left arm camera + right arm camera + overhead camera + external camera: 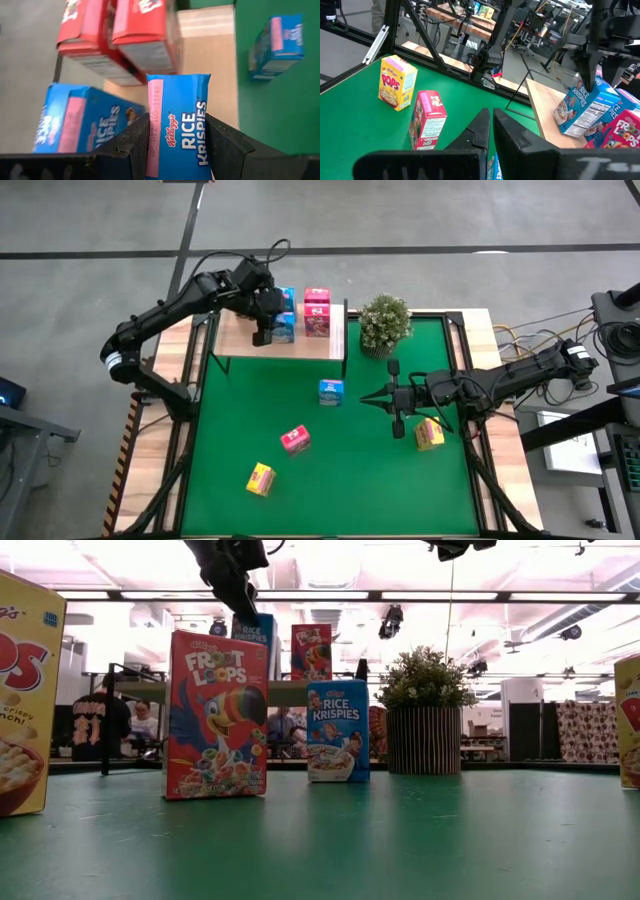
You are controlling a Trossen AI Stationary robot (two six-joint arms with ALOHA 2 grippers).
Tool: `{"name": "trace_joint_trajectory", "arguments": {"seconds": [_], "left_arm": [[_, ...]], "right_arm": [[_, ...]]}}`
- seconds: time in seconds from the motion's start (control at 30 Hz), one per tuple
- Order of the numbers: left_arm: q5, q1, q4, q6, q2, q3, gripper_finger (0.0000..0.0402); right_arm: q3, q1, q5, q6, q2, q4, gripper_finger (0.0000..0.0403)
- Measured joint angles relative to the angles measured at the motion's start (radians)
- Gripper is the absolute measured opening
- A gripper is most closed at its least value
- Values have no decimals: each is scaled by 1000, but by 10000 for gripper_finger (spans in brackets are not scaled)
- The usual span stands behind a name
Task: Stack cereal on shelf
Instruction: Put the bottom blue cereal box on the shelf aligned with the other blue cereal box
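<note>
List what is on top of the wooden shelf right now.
On the shelf: red Froot Loops boxes and a blue Rice Krispies box. The left gripper holds another Rice Krispies box above it. The arm covers part of the board, so an exact count is unclear.

Glossy printed cardboard cereal (pixel 179 131); light-wood shelf (pixel 236 340); matt green mat (pixel 380 470).
</note>
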State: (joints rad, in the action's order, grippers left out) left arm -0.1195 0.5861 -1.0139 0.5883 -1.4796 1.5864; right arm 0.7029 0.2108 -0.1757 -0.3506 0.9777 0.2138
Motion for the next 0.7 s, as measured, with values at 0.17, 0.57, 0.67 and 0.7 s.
{"name": "trace_joint_trajectory", "arguments": {"seconds": [0.17, 0.57, 0.67, 0.7], "left_arm": [[6, 1, 0, 5, 0, 0, 148], [23, 9, -8, 5, 0, 0, 149], [30, 10, -8, 2, 0, 0, 149], [30, 10, -10, 2, 0, 0, 149]], "right_arm": [[0, 0, 0, 0, 0, 0, 12], [0, 0, 0, 2, 0, 0, 12], [0, 0, 0, 2, 0, 0, 12], [0, 0, 0, 2, 0, 0, 12]]}}
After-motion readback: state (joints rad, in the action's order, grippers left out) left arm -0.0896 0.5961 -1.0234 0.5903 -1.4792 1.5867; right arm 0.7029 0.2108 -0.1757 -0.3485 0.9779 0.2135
